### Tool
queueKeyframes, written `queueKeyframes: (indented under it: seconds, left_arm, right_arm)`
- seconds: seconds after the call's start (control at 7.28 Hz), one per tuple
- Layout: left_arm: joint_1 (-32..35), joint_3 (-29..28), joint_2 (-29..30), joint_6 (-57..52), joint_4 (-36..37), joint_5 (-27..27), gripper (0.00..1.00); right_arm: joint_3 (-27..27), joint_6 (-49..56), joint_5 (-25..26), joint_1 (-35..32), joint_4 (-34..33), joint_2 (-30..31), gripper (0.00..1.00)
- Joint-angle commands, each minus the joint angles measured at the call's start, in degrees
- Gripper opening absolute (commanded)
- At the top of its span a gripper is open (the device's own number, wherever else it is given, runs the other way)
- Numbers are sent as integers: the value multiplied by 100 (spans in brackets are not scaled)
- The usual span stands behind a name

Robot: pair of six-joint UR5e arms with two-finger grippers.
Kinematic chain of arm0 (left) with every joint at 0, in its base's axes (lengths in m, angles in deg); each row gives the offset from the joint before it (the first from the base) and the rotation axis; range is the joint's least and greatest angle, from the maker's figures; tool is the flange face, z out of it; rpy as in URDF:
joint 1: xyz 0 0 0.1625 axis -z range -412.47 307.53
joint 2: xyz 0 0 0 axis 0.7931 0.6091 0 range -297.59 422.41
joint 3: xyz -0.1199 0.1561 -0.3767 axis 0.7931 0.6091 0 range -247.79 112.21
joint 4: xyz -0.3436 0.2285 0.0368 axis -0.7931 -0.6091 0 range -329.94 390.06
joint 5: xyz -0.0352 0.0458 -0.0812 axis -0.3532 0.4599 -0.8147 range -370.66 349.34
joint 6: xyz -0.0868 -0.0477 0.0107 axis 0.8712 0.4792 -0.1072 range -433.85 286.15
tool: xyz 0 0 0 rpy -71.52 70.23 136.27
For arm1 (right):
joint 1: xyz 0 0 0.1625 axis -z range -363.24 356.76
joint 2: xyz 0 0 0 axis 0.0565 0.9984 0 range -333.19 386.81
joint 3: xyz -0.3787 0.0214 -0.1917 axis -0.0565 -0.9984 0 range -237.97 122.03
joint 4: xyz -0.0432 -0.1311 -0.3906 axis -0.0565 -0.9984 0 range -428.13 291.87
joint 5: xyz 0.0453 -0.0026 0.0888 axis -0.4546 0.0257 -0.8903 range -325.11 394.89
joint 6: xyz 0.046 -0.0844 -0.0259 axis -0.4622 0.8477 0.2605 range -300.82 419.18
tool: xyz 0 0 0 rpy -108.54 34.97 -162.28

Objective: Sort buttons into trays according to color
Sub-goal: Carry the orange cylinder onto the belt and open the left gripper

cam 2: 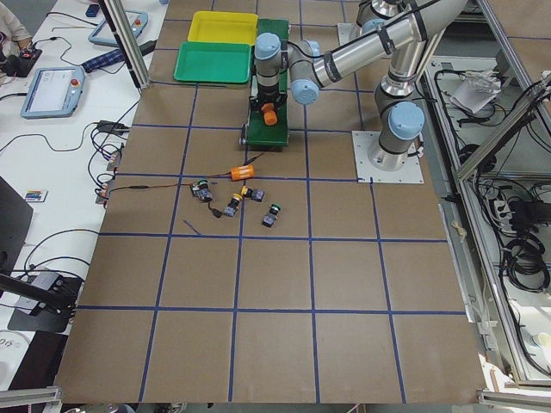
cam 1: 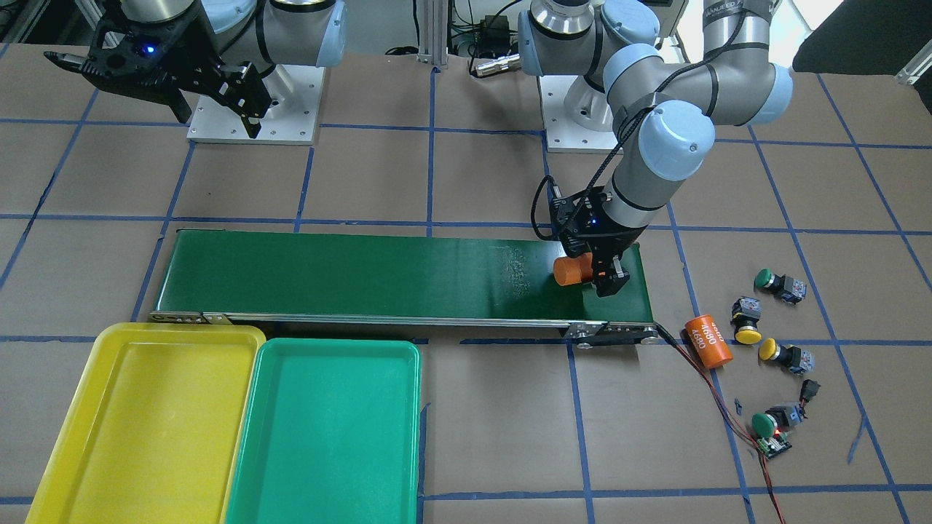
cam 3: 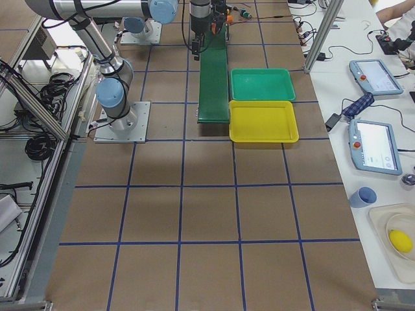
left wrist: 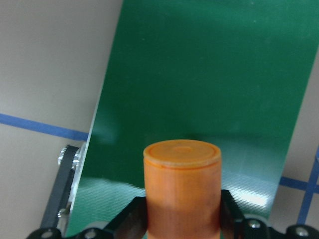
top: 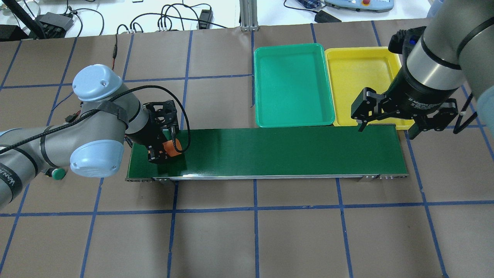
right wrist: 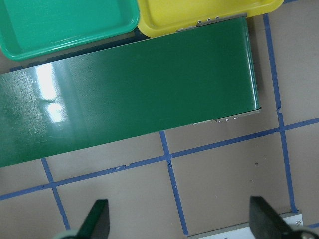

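- The four buttons, green (cam 1: 763,277), yellow (cam 1: 748,335), yellow (cam 1: 767,350) and green (cam 1: 763,423), lie loose on the table past the belt's left end, well apart from both trays.
- The yellow tray (cam 1: 145,422) and green tray (cam 1: 328,437) sit side by side at the belt's right end, on its far side; neither holds a button.
- The left gripper (cam 1: 588,276) is letting go of an orange cylinder (cam 1: 570,271), low over the left end of the belt (cam 1: 364,269).
- The right gripper (top: 386,129) hovers above the belt's right end with its jaws spread wide and holding nothing.
- Judgement: sorting has not begun, and the step in hand concerns a cylinder, not a button.
- Next, probably: reach left for a button, gripping its body below the cap.
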Motion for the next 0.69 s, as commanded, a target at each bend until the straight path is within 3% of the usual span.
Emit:
queueKeyframes:
  seconds: [0.0, 0.27, 0.55]
  left_arm:
    - [-1, 16, -35, 151, -73, -14, 81]
    - [-175, -63, -62, 256, -56, -23, 80]
    - [-1032, -107, -71, 739, -56, -93, 78]
  right_arm:
    - [35, 0, 0, 13, -1, 37, 100]
    - [52, 18, 0, 40, 17, 37, 100]
    - [96, 9, 9, 31, 26, 90, 100]
